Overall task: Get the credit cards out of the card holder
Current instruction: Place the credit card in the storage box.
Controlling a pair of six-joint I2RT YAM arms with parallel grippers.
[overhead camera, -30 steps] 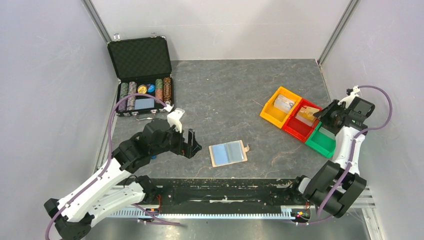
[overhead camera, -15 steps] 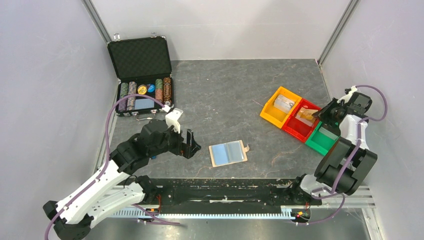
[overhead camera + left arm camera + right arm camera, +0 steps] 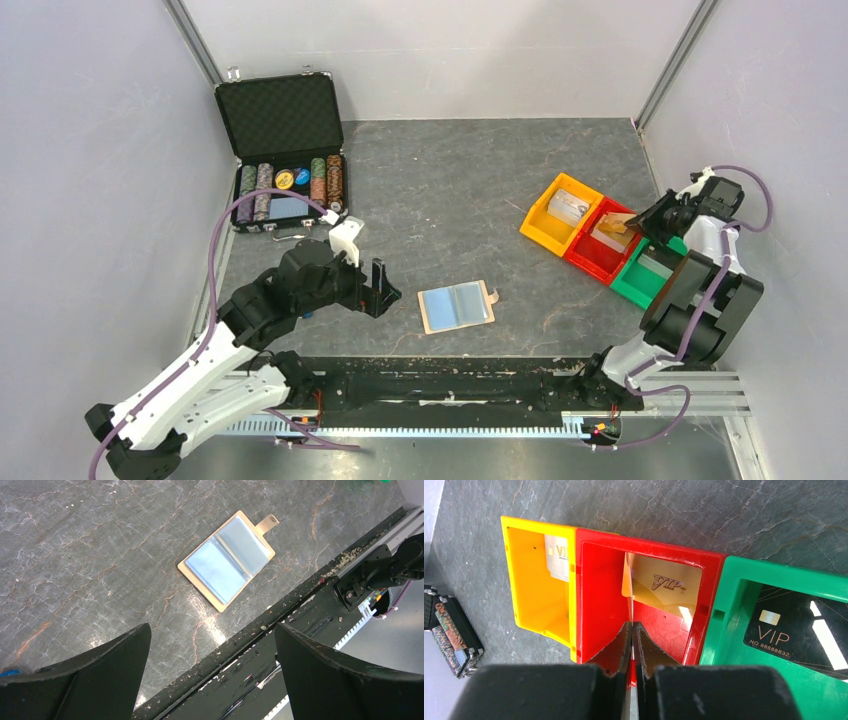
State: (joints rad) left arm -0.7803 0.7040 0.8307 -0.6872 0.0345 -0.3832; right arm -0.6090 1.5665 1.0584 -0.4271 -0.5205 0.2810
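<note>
A: Left wrist, what's in it?
B: Open card holder [image 3: 227,560] flat on the grey veined counter [image 3: 90,545], blue pockets up, tan tab [image 3: 268,522] on the edge away from the hand.
A: Hand?
B: The left hand [image 3: 211,630] is above the counter, both black fingers [image 3: 90,675] spread wide, holder lying apart beyond them.
A: Anything else?
B: Black rail [image 3: 245,670] along the counter's near edge, crumbs on it, holder close to it.

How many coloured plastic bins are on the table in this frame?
3, in a row on the right: yellow bin farthest back, red bin in the middle, green bin nearest the front. None appears hidden.
</note>
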